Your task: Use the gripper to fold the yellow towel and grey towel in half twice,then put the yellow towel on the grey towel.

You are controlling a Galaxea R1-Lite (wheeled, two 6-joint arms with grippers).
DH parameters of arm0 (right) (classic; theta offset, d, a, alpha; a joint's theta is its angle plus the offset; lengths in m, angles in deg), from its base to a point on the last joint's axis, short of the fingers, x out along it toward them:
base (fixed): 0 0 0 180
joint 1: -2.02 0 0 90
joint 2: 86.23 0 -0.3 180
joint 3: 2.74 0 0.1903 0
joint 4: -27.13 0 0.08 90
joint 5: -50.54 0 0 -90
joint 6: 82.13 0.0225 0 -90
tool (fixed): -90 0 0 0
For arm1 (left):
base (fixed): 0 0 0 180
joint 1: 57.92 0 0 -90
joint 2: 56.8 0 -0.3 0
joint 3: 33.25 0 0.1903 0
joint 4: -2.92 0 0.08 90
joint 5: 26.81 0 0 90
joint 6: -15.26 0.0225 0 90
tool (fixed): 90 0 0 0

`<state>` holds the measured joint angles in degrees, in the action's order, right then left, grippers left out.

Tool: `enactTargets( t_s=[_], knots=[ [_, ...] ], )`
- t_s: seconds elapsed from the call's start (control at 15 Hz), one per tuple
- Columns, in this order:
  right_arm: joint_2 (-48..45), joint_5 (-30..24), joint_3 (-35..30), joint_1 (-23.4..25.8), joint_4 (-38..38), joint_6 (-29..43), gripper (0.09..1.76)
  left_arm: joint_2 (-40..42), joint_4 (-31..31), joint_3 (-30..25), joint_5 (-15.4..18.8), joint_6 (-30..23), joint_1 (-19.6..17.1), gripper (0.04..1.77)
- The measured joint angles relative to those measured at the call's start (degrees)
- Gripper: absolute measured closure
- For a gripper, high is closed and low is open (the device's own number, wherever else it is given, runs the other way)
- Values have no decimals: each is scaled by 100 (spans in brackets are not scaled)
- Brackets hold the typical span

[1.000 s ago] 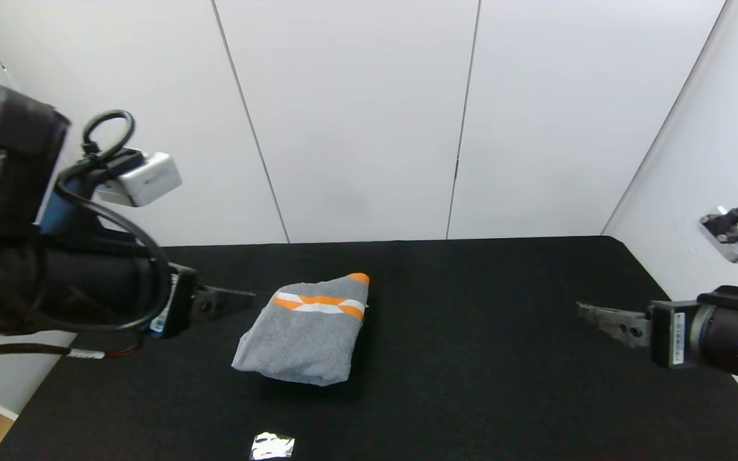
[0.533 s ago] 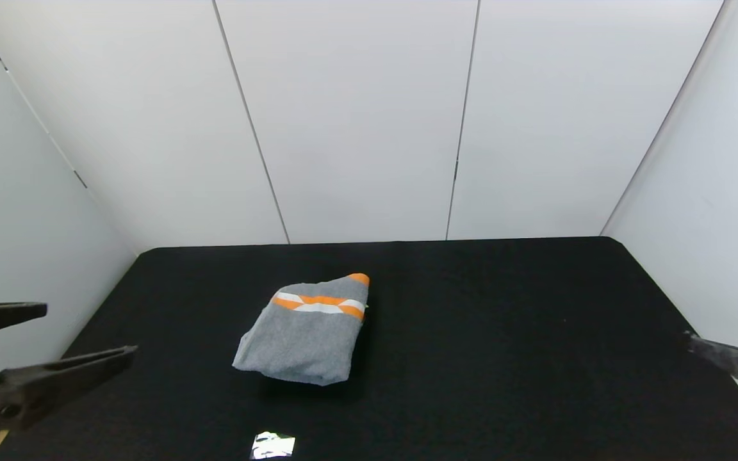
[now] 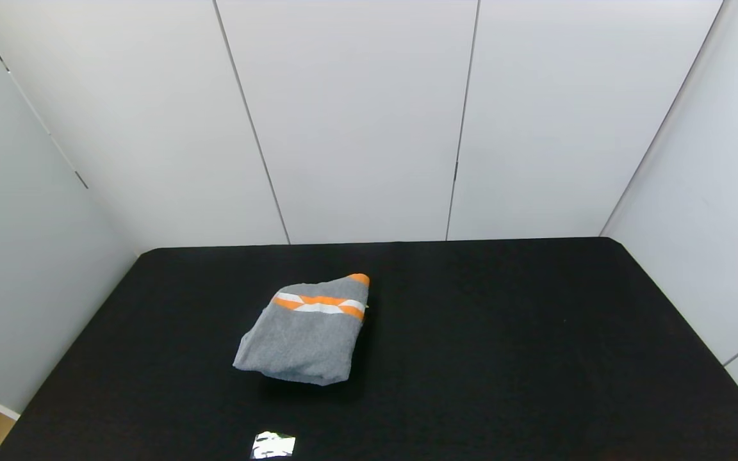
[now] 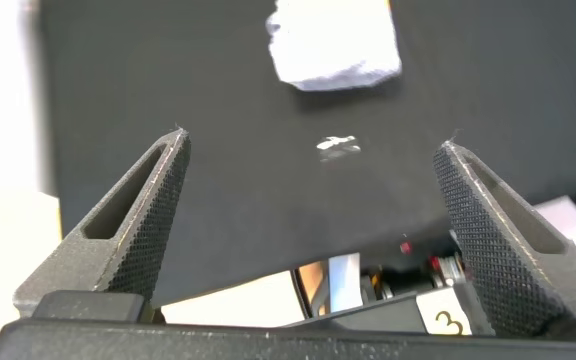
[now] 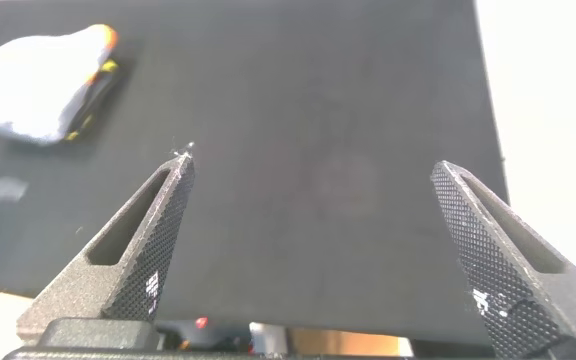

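The grey towel lies folded into a compact bundle left of the table's middle, its orange-and-white band at the far end. It also shows far off in the left wrist view and the right wrist view. The yellow towel cannot be made out for certain; a thin yellowish strip, apart from the band, shows at the bundle's right edge, but whether it is part of that towel cannot be told. My left gripper is open over the table's near edge, holding nothing. My right gripper is open and empty too. Neither arm appears in the head view.
The black table is boxed in by white panel walls at the back and both sides. A small shiny patch sits on the cloth near the front edge, seen too in the left wrist view.
Both arms have pulled back out of the head view, the left toward the near left, the right off to the right. The grey towel has not moved.
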<state>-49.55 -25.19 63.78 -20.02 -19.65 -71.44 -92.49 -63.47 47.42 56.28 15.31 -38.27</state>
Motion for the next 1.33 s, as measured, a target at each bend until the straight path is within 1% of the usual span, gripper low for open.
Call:
enactTargets(
  t_s=[0.13, 0.27, 0.4, 0.53, 0.67, 0.73, 0.8, 0.93, 1.07, 1.2, 1.33],
  knots=[
    [-300, 78, 1, 319, -77, 0, 14, 332, -77, 7, 46, 11, -380, 9],
    [-566, 50, 0, 859, -129, -43, 14, 679, -255, 33, 65, 33, -780, 9],
    [-874, -137, -5, 1375, -290, -123, 14, 1015, -460, 90, 65, 50, -1042, 9],
    [-1200, -462, -5, 1935, -463, -185, 14, 1296, -652, 138, 62, 63, -1178, 9],
    [-1557, -1047, -11, 2520, -677, -240, 14, 1514, -808, 182, 78, 66, -1215, 9],
    [-1714, -1365, -30, 2733, -806, -257, 14, 1632, -855, 193, 98, 61, -1224, 9],
    [-1827, -1485, -52, 2854, -844, -257, 14, 1737, -918, 195, 101, 9, -1239, 9],
    [-1960, -1482, -90, 2873, -806, -255, 14, 1869, -1139, 319, 104, -83, -1298, 9],
    [-2011, -1428, -90, 2625, -770, -249, 14, 1916, -1131, 401, 130, -76, -1497, 9],
    [-2103, -1448, -173, 2441, -769, -255, 14, 1987, -1164, 427, 399, -65, -1783, 9],
    [-2306, -1460, -357, 2391, -767, -278, 14, 2166, -1178, 361, 691, -59, -1908, 9]
  ],
)
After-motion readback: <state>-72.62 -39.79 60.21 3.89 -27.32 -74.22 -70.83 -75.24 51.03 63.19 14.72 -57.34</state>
